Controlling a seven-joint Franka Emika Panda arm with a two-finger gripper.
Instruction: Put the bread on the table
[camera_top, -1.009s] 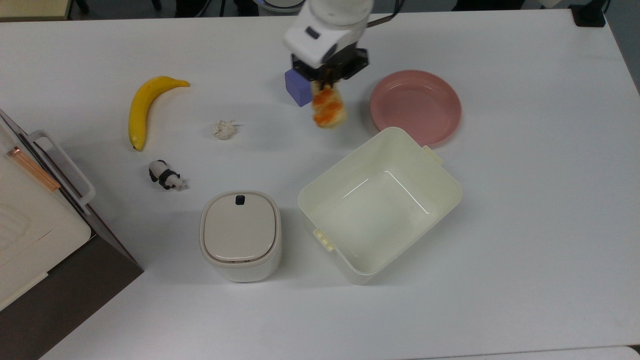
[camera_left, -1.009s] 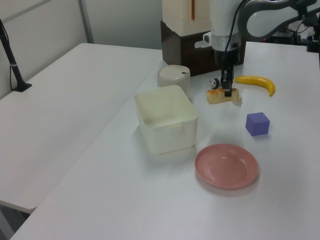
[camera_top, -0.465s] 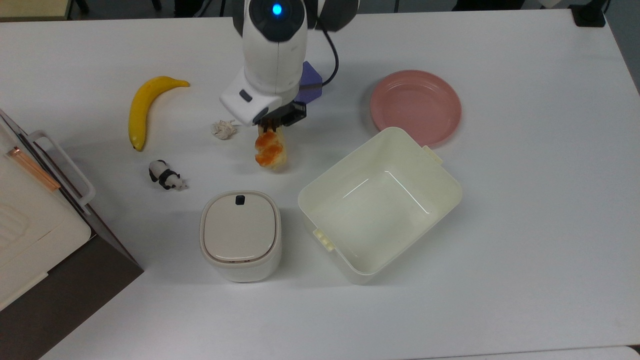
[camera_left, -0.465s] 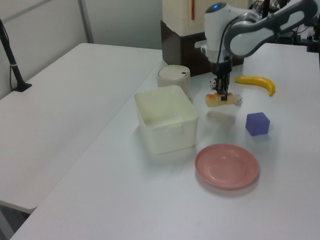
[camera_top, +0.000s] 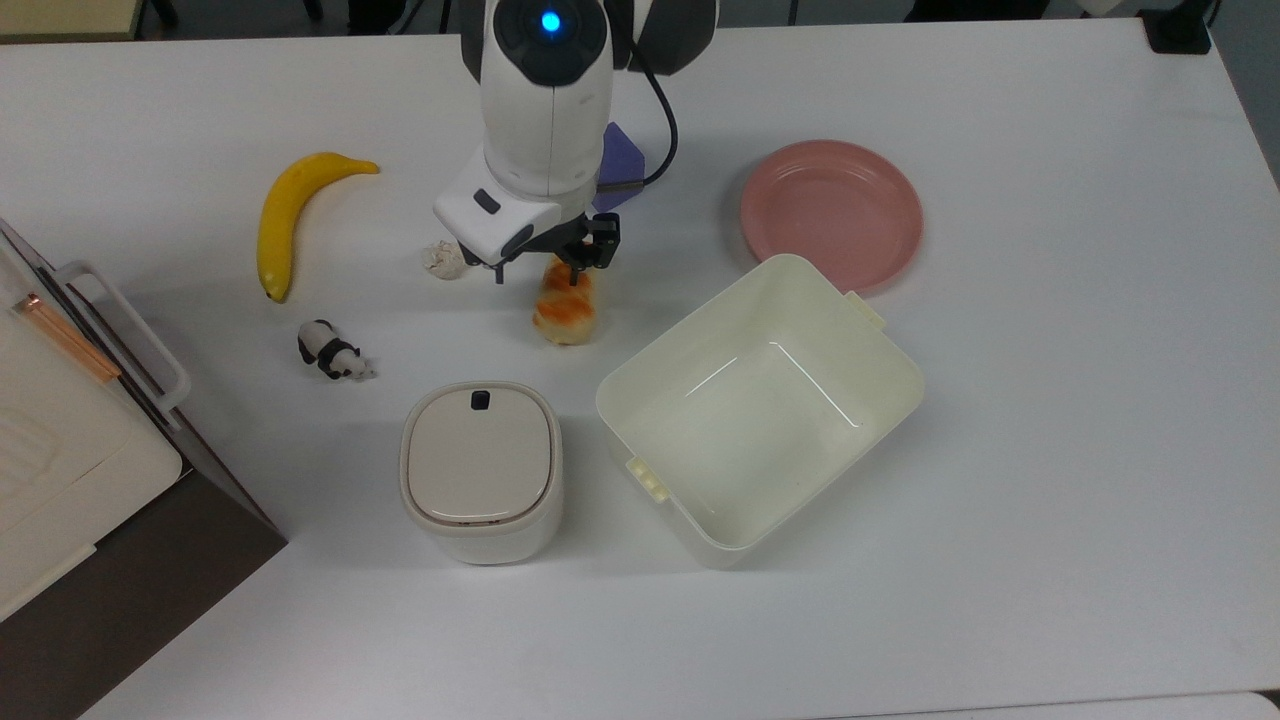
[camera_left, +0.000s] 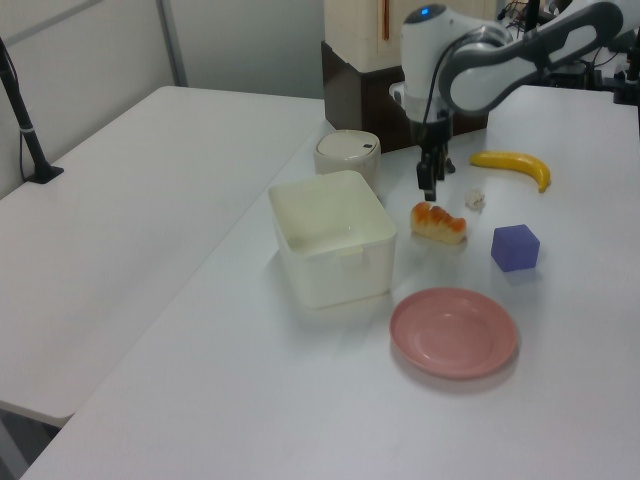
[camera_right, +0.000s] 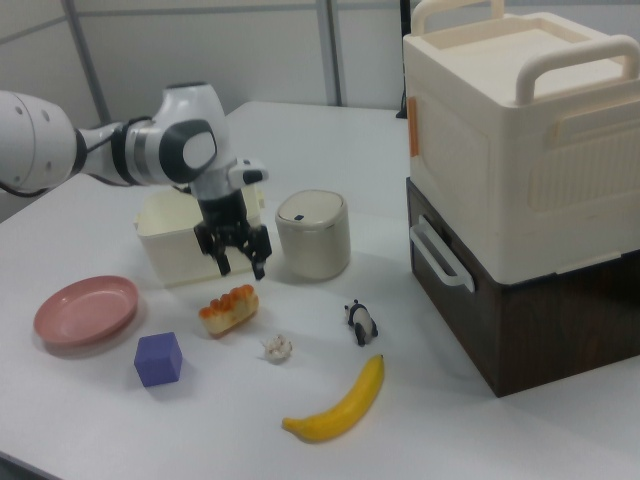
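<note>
The bread now lies flat on the table, glazed top up, just below and in front of the open jaws. Half a second ago it hung pinched between the fingers; it has since been let go and rests free on the bare surface. On that evidence the placing appears done, and only the arm's withdrawal looks outstanding.

The gripper stands a little above the bread, jaws spread apart. It holds nothing and touches nothing; in the right view a clear gap shows between the fingertips and the bread.

Round about, reckoned from the jaws in the top view: the paper ball lies just beside them to the top view's left, the purple cube behind them and partly hidden by the arm. The cream tub sits near the bread to the top view's lower right, not touching it. The pink plate lies well apart on the top view's right, and the banana well apart on the top view's left.
</note>
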